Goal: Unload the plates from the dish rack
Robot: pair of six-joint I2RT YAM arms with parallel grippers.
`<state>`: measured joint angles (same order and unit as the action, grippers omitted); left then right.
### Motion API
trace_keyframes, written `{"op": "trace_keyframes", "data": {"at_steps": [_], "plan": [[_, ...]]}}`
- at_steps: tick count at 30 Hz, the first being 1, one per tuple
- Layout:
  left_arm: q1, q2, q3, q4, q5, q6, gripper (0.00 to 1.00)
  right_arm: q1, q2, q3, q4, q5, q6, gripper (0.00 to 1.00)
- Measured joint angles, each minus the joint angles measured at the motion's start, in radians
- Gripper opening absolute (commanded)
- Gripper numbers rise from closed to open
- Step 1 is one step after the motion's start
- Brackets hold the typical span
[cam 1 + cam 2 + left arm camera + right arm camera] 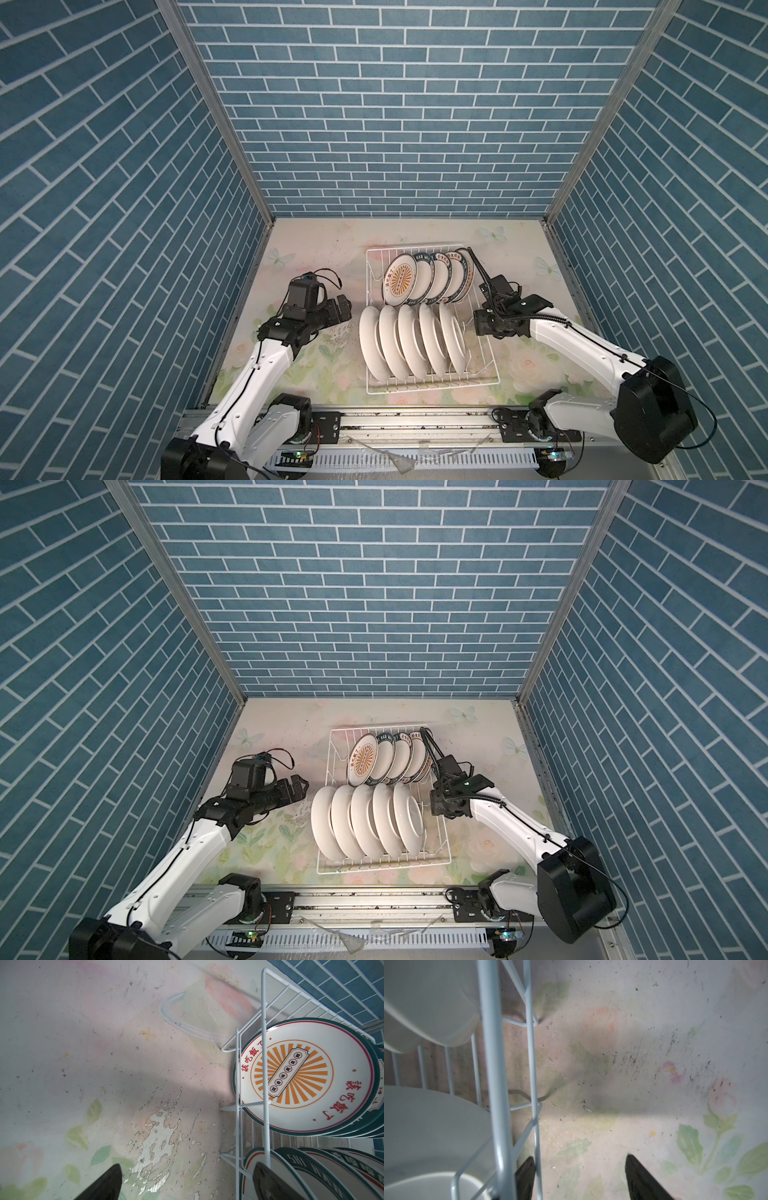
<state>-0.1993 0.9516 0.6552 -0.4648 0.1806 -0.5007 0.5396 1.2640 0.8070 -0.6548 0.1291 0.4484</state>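
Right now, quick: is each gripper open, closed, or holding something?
Left gripper: open, holding nothing.
Right gripper: open, one finger right beside the rack edge wire, gripping nothing.

Glossy white glazed round plates (409, 345) stand in a smooth white-coated wire dish rack (491, 1064) on the scuffed, flaking floral-printed bench (83, 1043).

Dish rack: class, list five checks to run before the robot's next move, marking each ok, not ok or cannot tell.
1. Plates all seated in dish rack: ok.
2. Left gripper open, empty: ok.
3. Right gripper straddles the rack's side wire: ok.
4. Right jaws clamped on that wire: not ok, gap visible.
5. Right arm's cable clear of rightmost back-row plate: cannot tell.
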Motion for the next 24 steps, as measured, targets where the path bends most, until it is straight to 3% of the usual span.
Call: {"op": "trace_keyframes", "data": {"at_steps": [12, 24], "plan": [[0.0, 0.044, 0.0, 0.019, -0.003, 0.0, 0.99, -0.13, 0.097, 0.099, -0.006, -0.08, -0.09, 0.41], [0.0, 0.13, 0.0, 0.063, 0.005, 0.0, 0.99, -0.246, 0.281, 0.253, -0.012, -0.076, -0.148, 0.38]]}}
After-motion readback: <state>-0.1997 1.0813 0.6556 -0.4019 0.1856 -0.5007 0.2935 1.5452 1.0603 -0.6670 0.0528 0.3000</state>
